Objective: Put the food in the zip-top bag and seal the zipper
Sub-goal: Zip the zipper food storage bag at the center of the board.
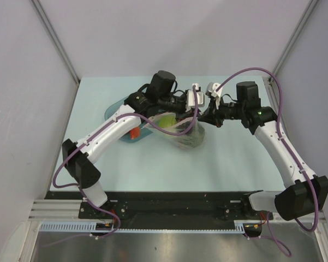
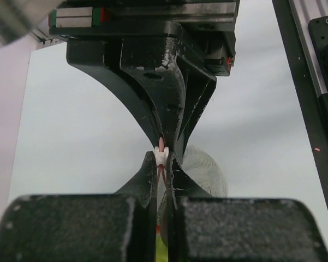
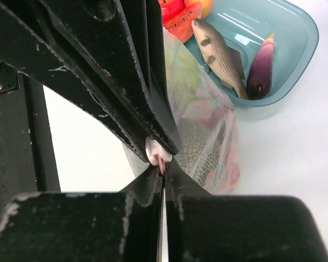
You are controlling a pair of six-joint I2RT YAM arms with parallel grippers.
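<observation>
In the top external view, the two arms meet over the middle of the counter. The left tool and the right tool face each other tip to tip above the zip-top bag. The bag hangs above the counter just beside the blue tray, and green food shows through its plastic. A small red piece sits at the tray's near edge, though whether it lies inside cannot be told.

In the left wrist view, the left tool is pinched narrow on the zipper, a thin pink strip. The right tool clamps the same strip from the opposite side. The bag bulges below them.

In the right wrist view, the right tool is likewise closed on the bag's top edge. The bag hangs beneath it with a net-patterned green piece inside. Behind it, the tray holds a grey fish, a purple eggplant, a red food and an orange.
</observation>
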